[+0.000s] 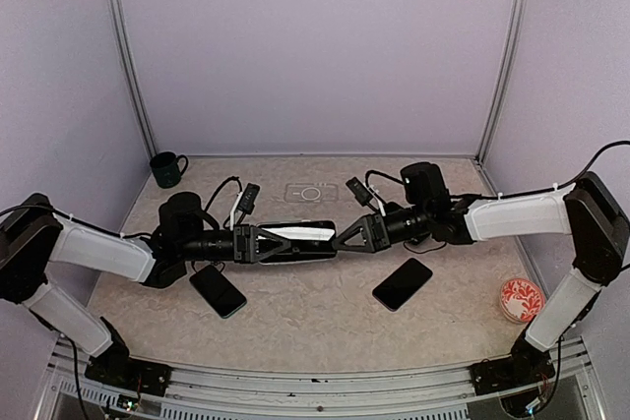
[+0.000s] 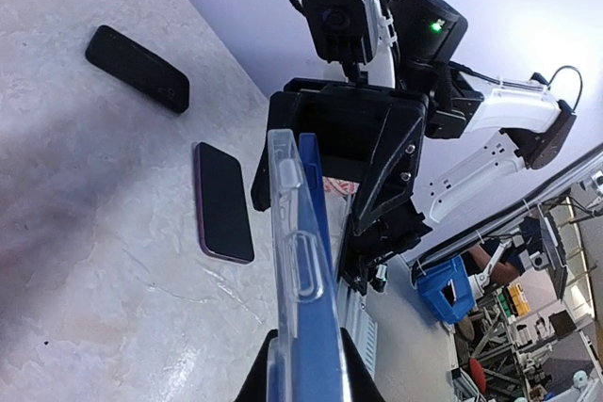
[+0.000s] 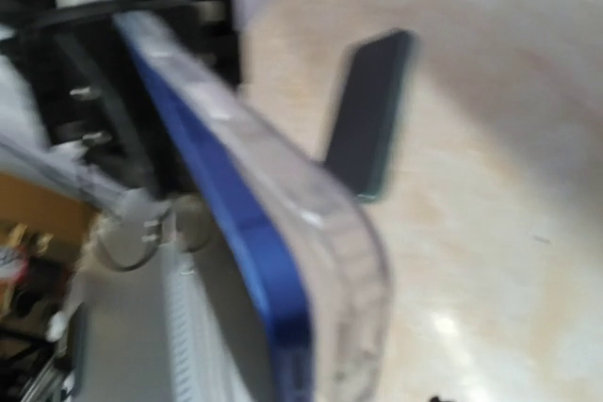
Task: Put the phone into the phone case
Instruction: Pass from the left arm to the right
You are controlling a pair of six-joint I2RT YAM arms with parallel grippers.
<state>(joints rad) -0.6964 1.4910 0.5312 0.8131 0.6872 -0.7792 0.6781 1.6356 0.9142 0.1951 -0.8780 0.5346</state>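
Aloft, blue phone against clear case

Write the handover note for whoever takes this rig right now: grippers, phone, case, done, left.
Left gripper: shut on one end of the phone case, with the blue phone against it, held above the table.
Right gripper: around the other end, not clamping; cannot tell whether it is closing.
Done: phone and case are brought together between the arms.
Left: the case edge looks stood off from the phone, so seating is probably unfinished; press it home.
Spare phone left and spare phone right lie flat on the table.
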